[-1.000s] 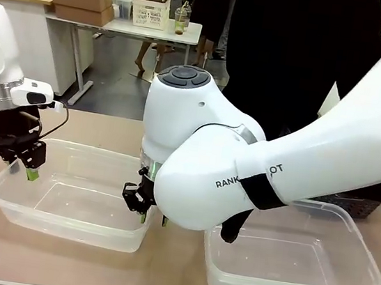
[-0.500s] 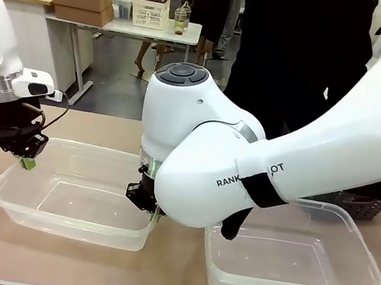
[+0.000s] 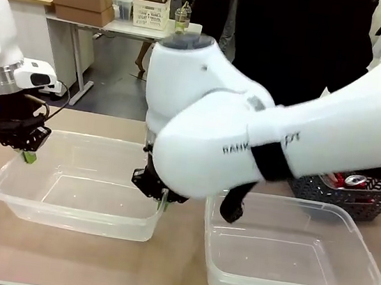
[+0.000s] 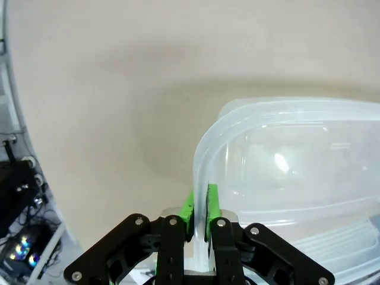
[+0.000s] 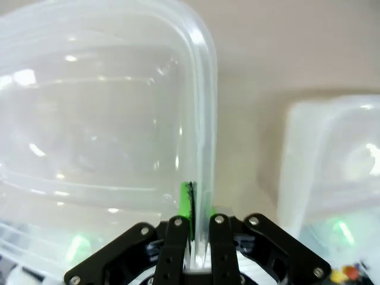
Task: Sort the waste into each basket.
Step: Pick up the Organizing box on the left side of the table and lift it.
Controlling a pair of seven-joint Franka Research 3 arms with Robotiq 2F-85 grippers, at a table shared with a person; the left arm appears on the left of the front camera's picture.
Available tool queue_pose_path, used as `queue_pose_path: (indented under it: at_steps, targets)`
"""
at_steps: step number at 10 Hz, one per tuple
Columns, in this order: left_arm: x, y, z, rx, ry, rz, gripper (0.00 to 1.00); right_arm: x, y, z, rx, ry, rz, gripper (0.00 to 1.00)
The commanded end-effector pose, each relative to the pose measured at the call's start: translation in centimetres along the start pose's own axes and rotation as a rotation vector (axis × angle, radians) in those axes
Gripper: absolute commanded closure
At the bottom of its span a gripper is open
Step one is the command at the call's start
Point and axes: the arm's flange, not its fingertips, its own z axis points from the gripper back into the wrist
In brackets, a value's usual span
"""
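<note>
One clear plastic basket stands on the table, and another is held just above it. My left gripper (image 3: 28, 155) is shut on the left rim of the left basket (image 3: 77, 201), and my right gripper (image 3: 160, 199) is shut on that same basket's right rim. In the left wrist view the left gripper (image 4: 200, 200) pinches the basket's rolled rim (image 4: 205, 151) between its green pads. The right wrist view shows my right gripper (image 5: 199, 205) clamped on the rim (image 5: 205, 113) too. This basket holds nothing. Red-and-silver cans (image 3: 345, 180) of the waste lie in a dark lattice basket (image 3: 348, 197) at the right.
The second clear basket (image 3: 287, 264) (image 5: 332, 154) sits empty at the right front, close beside the held one. My big white right arm (image 3: 281, 147) crosses the middle of the table. A person in black (image 3: 296, 37) stands at the far side.
My left gripper has closed on the basket's rim. The right arm has risen and swung, uncovering the dark lattice basket with cans. The held basket has risen slightly.
</note>
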Motion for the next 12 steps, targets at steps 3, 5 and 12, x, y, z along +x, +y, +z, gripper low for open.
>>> queue_pose_path:
  at_steps: [3, 5, 12]
  targets:
    - [0.5, -1.0, 13.6, 0.000, -0.192, 0.109, 1.00, 2.0, -6.3, 8.0, -0.143, 0.204, 0.139, 1.00]
    - [-0.9, -3.0, 10.6, -0.053, -0.108, 0.065, 1.00, 0.3, -9.4, 9.5, 0.001, 0.241, 0.231, 1.00]
    - [2.1, -9.3, 14.0, -0.111, 0.034, 0.012, 0.94, 5.9, -11.8, 11.1, -0.037, 0.175, 0.080, 0.95]
